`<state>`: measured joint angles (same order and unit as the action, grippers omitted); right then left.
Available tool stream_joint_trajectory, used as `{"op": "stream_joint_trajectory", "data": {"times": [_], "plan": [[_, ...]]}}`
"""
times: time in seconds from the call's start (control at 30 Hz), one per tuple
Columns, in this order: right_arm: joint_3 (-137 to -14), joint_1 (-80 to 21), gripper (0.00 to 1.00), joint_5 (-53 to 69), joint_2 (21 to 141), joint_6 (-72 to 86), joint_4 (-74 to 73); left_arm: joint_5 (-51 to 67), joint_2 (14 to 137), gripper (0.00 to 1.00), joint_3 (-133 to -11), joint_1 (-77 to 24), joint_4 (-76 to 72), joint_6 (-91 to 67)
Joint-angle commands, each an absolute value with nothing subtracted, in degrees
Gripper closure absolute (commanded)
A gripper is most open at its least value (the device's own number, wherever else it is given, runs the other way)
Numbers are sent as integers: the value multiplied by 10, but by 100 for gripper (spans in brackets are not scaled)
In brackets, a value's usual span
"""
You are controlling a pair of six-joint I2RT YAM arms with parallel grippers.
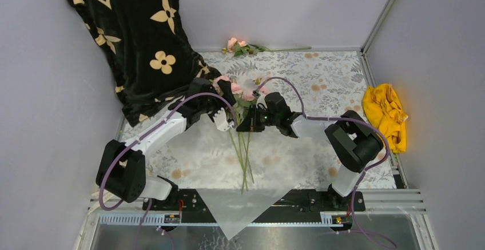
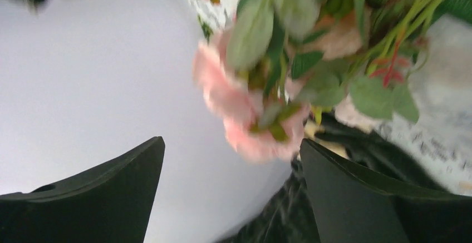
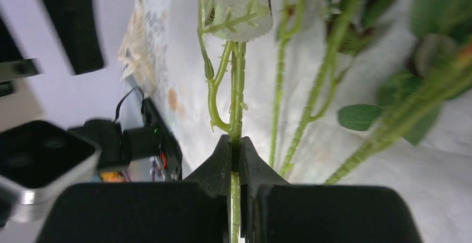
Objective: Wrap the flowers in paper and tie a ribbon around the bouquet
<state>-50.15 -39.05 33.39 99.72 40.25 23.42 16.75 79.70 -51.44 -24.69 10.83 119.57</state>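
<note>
The flowers (image 1: 242,96), pink roses with green leaves and long stems, are at the table's middle, stems pointing toward the arm bases. My right gripper (image 1: 245,123) is shut on one green stem (image 3: 236,87), pinched between its fingertips (image 3: 235,149); other stems hang free beside it. My left gripper (image 1: 224,108) stands wide open just left of the blooms, with a blurred pink rose (image 2: 245,115) ahead of its gap (image 2: 231,148) and nothing held. The paper (image 1: 237,210) lies flat under the stems, one corner over the near rail. The ribbon is at the table's front left; no wrapped bouquet is in view.
A second small bunch of pink flowers (image 1: 240,46) lies at the back wall. A black cloth with cream flower prints (image 1: 137,38) drapes the back left, reaching the left arm. A yellow cloth (image 1: 386,115) sits at the right edge. The leaf-patterned tablecloth (image 1: 320,78) covers the table.
</note>
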Motion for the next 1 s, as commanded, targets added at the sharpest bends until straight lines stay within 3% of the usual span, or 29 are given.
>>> {"op": "stream_joint_trajectory", "data": {"times": [0.0,0.17,0.2,0.33,0.53,0.73,0.97], "plan": [[-470,-392,100,214,971,480,309,43,774,1,-558,-250,120,1240],[-488,-409,100,158,992,472,293,-64,774,1,-667,-250,333,1240],[-493,-410,100,154,998,473,283,-82,783,1,-691,-249,360,867],[-489,-410,69,118,976,469,254,-124,838,1,-803,-231,482,561],[-570,-410,32,73,902,346,92,-55,934,1,-917,-187,618,229],[-614,-396,24,-18,853,260,39,35,1067,11,-1037,-157,516,100],[-730,-303,25,77,943,271,74,128,1265,16,-1221,-146,326,16]]}}
